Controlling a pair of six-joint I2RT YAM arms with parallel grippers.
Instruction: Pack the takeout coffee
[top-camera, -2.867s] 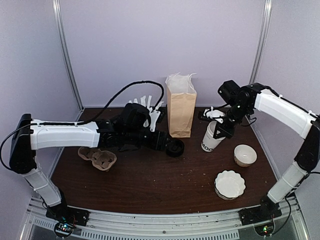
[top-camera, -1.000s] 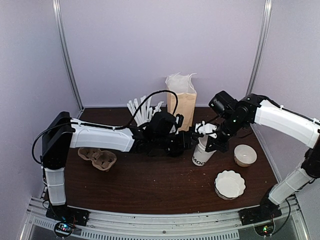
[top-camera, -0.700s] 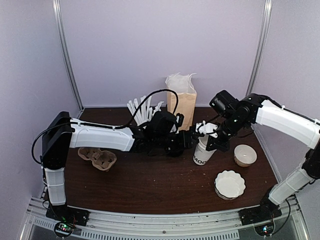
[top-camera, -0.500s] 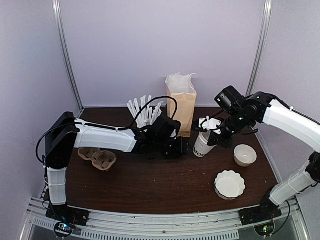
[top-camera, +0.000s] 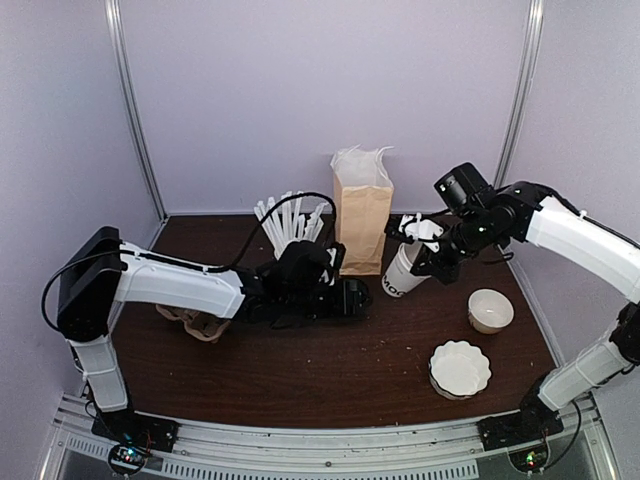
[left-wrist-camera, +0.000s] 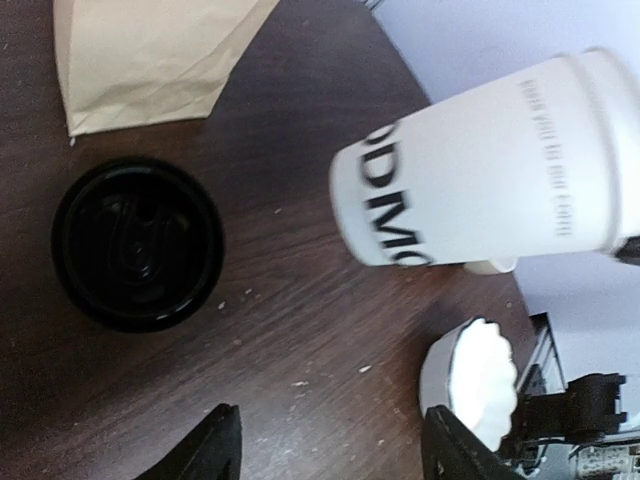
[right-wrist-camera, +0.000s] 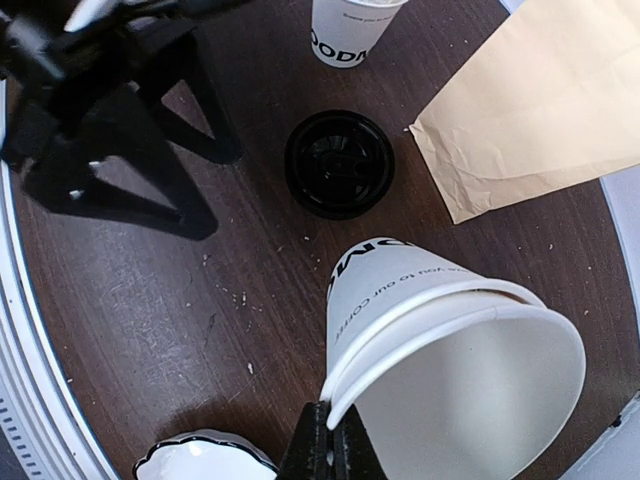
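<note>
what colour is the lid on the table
The lid is black, clearest in the left wrist view.

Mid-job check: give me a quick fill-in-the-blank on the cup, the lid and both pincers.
The right pincer is shut on the ____ of the white cup. The white cup is held ____, not upright. The lid lying on the table is ____. The left pincer stands ____ near that lid, holding nothing.
Missing words: rim; tilted; black; open.
</note>
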